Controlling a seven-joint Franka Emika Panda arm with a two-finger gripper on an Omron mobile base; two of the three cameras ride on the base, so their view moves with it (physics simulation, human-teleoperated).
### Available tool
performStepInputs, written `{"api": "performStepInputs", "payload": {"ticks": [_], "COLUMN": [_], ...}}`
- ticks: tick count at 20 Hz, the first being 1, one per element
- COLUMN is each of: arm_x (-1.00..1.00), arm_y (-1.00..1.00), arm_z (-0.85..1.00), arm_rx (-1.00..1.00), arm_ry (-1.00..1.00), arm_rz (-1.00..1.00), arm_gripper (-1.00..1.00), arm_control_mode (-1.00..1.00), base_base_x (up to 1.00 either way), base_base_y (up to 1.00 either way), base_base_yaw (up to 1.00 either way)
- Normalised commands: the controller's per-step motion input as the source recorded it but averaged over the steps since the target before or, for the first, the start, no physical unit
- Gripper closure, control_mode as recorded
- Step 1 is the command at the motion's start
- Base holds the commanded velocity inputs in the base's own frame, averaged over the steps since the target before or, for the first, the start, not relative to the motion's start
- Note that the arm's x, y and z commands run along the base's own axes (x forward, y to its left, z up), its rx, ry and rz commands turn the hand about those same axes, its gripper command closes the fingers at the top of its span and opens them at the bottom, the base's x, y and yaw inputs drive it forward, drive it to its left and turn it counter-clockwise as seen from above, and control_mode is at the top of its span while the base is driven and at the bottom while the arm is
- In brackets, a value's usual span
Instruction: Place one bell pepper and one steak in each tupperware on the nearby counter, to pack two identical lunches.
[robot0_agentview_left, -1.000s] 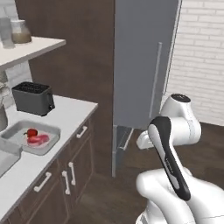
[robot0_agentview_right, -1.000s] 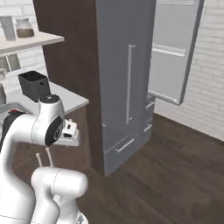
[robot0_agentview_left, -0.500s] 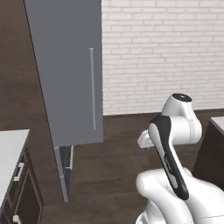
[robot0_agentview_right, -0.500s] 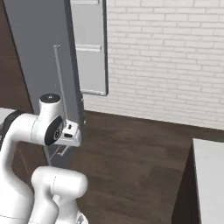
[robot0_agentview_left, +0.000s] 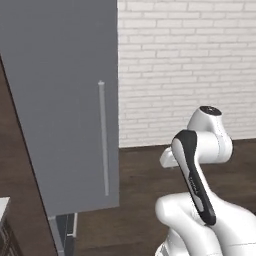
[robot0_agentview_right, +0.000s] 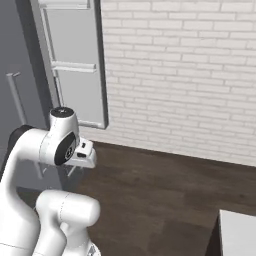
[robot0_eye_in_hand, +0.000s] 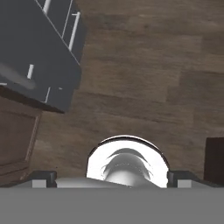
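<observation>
Grey flat fridge door (robot0_agentview_left: 65, 110), white brick wall (robot0_agentview_right: 190, 75), wood-plank floor (robot0_eye_in_hand: 144, 74); claw (robot0_eye_in_hand: 109, 178) fingertips wide apart, seemingly empty.

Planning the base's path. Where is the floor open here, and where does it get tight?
Open: the dark wood plank floor between the white brick wall and the robot. Tight: left side, where the tall grey fridge with a long vertical handle stands, its door swung open against the wall. A pale grey countertop corner intrudes at lower right.
</observation>
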Motion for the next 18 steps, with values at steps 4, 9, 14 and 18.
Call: {"api": "performStepInputs", "payload": {"ticks": [4, 9, 14, 18], "arm_x": [0.0, 0.0, 0.0, 0.0], "arm_y": [0.0, 0.0, 0.0, 0.0], "arm_z": [0.0, 0.0, 0.0, 0.0], "arm_rx": [0.0, 0.0, 0.0, 0.0], "arm_ry": [0.0, 0.0, 0.0, 0.0], "arm_rz": [0.0, 0.0, 0.0, 0.0], "arm_gripper": [-1.0, -1.0, -1.0, -1.0], "arm_control_mode": [1.0, 1.0, 1.0, 1.0], "base_base_x": [1.0, 1.0, 0.7, 0.0], "base_base_y": [-0.26, -0.33, -0.31, 0.0], "base_base_yaw": [0.08, 0.13, 0.32, 0.95]}}
